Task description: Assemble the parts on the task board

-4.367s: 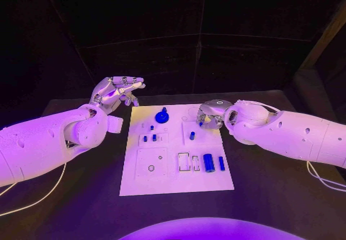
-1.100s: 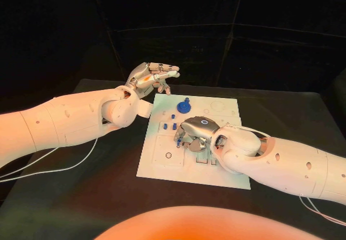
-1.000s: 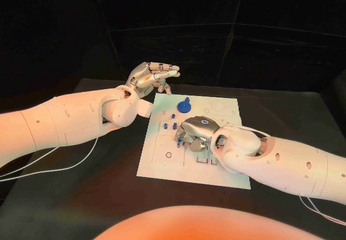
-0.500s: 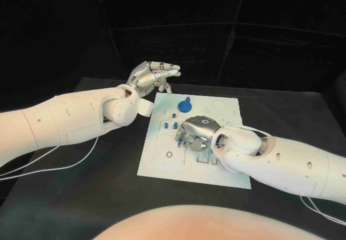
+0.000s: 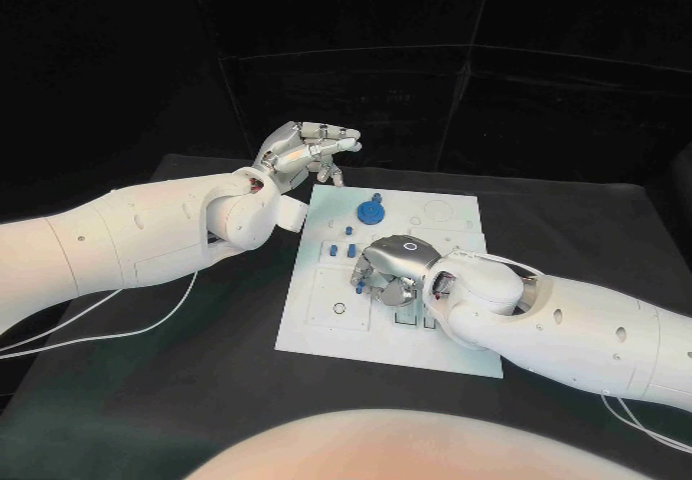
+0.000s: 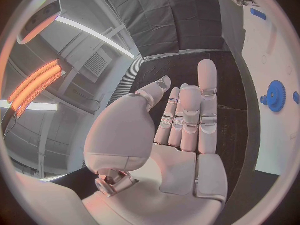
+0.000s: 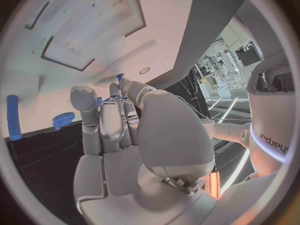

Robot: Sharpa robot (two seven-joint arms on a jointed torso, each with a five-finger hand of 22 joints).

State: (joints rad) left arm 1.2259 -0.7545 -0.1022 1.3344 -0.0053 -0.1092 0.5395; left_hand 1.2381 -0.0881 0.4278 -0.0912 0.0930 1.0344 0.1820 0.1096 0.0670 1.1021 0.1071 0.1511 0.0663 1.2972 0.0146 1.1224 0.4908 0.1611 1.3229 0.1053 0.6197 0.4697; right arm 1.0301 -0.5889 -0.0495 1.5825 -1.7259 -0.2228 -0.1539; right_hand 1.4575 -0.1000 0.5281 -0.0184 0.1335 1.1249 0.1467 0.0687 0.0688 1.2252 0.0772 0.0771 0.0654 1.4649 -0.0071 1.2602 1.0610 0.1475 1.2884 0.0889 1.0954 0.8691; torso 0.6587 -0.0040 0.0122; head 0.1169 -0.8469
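Note:
The white task board [image 5: 325, 325] lies in the middle of the black table. A blue gear [image 5: 371, 212] stands near its far edge, and a few small blue pegs [image 5: 340, 251] stand just in front of it. My right hand [image 5: 389, 268] hovers low over the board's middle. It pinches a small blue peg [image 7: 120, 77] between thumb and fingertip. That peg shows at the fingertips [image 5: 356, 284] in the head view. My left hand [image 5: 306, 148] hangs above the board's far left corner and holds nothing. The right forearm hides the board's near right part.
The left wrist view shows the board [image 6: 269, 60] with the blue gear [image 6: 275, 95] beside my left hand [image 6: 181, 130]. The right wrist view shows recesses in the board [image 7: 75, 25], the gear [image 7: 62, 119] and a long blue peg [image 7: 11, 117]. Black table surrounds the board.
Over the last seconds my right hand has come from the board's far right part to its middle. In the last second it barely moves. The left hand stays put.

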